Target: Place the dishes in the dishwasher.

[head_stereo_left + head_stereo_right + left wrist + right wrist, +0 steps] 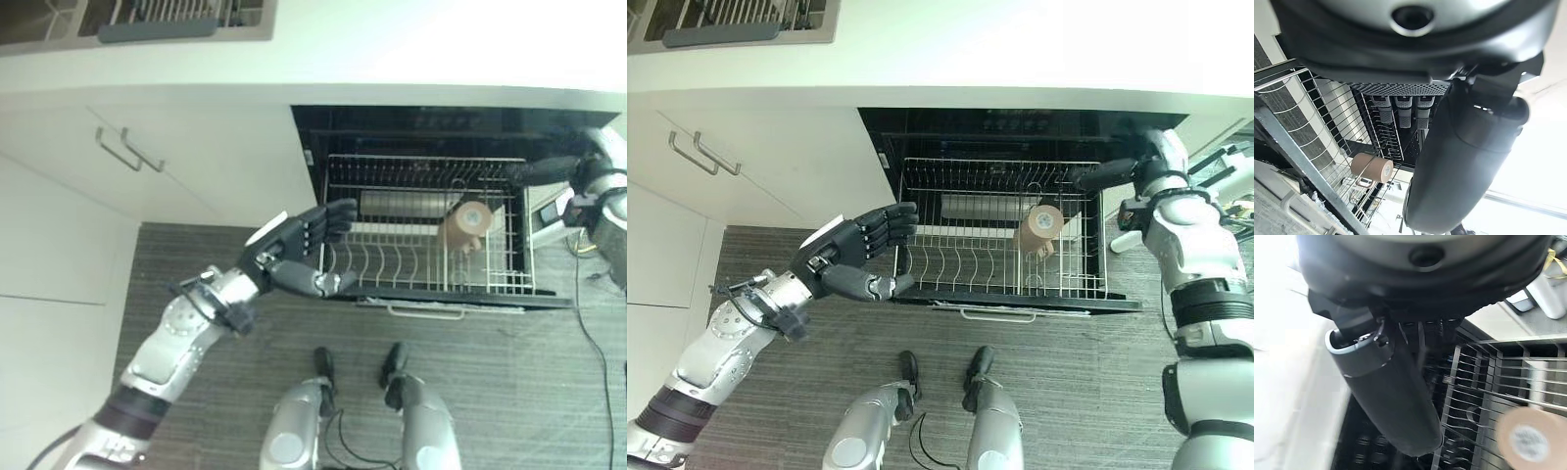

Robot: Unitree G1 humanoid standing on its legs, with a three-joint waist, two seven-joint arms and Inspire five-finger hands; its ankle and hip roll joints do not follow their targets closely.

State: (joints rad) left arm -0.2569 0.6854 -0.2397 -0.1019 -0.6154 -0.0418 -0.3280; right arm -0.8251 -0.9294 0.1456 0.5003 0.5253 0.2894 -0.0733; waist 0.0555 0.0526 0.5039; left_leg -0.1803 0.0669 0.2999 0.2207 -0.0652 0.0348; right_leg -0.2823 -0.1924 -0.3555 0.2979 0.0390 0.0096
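The dishwasher's wire rack [431, 287] is pulled out over the dark floor. A brown cup [467, 223] lies on its side in the rack's right half, also seen in the left wrist view as the cup [1370, 167] among the wires. My left hand [299, 245] hovers at the rack's front left corner, fingers spread and thumb out, holding nothing. My right hand [1107, 176] reaches in at the rack's back right corner with straight fingers lying along the rim. In its wrist view the thumb [1386, 396] stands over the wires, apart from the cup [1528, 440].
White cabinet doors with metal handles [127, 149] stand left of the dishwasher. A pale countertop [392, 49] runs above it, with a dish drainer [157, 20] at its far left. The rack's front handle [426, 311] juts toward me. A white appliance [551, 211] sits right of the opening.
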